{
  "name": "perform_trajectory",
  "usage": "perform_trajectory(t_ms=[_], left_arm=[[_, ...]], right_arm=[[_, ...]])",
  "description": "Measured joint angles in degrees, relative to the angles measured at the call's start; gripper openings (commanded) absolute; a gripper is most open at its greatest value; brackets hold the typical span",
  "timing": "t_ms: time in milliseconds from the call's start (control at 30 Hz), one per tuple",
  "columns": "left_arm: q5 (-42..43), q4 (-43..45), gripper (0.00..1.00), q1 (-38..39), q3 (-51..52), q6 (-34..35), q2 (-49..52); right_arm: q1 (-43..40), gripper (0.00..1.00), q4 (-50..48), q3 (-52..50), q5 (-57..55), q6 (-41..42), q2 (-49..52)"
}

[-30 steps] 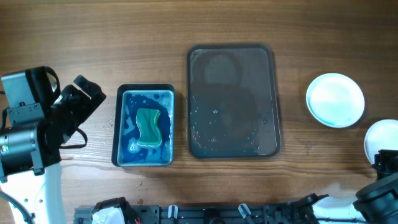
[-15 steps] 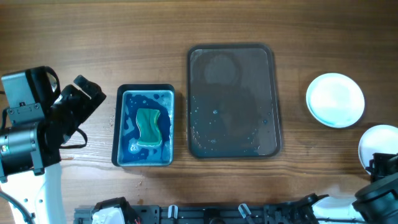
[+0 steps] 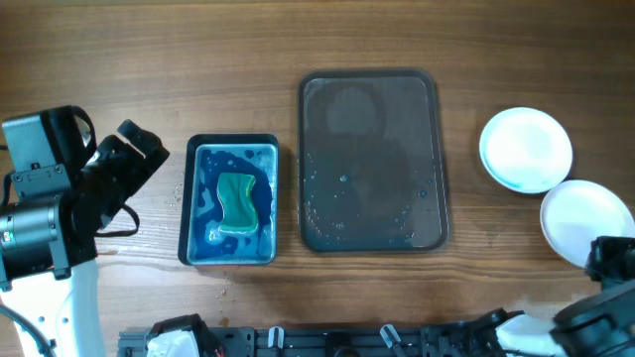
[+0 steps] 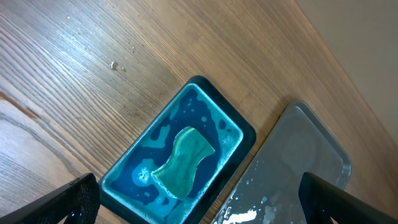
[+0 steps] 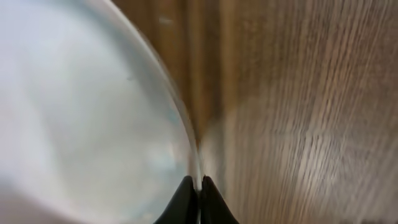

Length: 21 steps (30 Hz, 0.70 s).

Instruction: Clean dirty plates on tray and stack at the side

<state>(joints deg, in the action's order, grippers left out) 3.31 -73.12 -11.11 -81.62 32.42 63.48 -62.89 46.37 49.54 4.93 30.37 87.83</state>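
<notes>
The dark tray lies mid-table, with only water drops on it. Two white plates are on the wood to its right. One plate has a faint blue edge. The other plate sits nearer the front, its rim touching the first. My right gripper is at that plate's front right edge. In the right wrist view the right gripper is shut on the plate's thin rim. My left gripper is open at the far left, holding nothing.
A black-rimmed blue basin with a green sponge in blue water stands left of the tray. The left wrist view shows the basin, the sponge and the tray's wet corner. Arm bases line the front edge.
My right gripper closed on the nearer plate's rim and drew that plate left into fuller view. The far plate shifted slightly left and up. The left arm stayed still.
</notes>
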Motion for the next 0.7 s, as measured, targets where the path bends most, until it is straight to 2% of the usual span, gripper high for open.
perform_trajectory(t_ms=[267,400,533,700], left_arm=[[0.00,0.00,1.00,0.00,0.00,0.00,0.00],[0.00,0.00,1.00,0.00,0.00,0.00,0.00],[0.00,0.00,1.00,0.00,0.00,0.00,0.00],[0.00,-0.02,1.00,0.00,0.00,0.00,0.00]], right_arm=[[5.14,0.04,0.98,1.53,4.37,-1.14,-15.63],[11.89,0.04,-0.04,1.62,5.62,-1.36,-20.55],[19.10,0.04,-3.41,1.62,5.33,-1.62,-20.94],[27.63,0.04,-14.08,1.62,1.73,-1.79,-17.70]])
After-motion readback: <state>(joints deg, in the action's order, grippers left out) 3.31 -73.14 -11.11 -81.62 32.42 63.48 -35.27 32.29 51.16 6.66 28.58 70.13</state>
